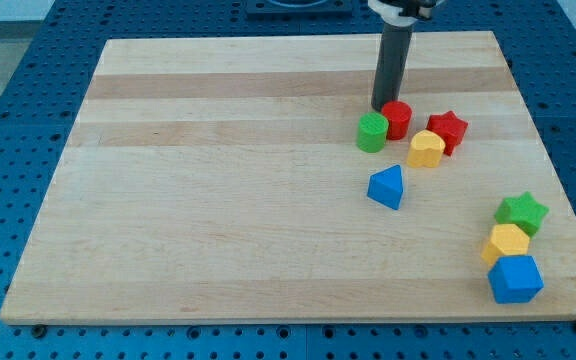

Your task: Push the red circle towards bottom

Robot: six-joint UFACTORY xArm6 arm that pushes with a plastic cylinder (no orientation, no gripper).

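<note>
The red circle (398,119) is a short red cylinder on the wooden board (218,180), right of centre toward the view's top. My tip (382,108) is the lower end of the dark rod and stands just above and left of the red circle, touching or almost touching it. A green cylinder (372,132) sits against the red circle's lower left. A yellow block (427,149) lies at its lower right and a red star (448,130) to its right.
A blue triangular block (387,187) lies below the cluster. At the view's bottom right stand a green star (522,212), a yellow block (508,243) and a blue cube (515,279). The board's right edge is close to them.
</note>
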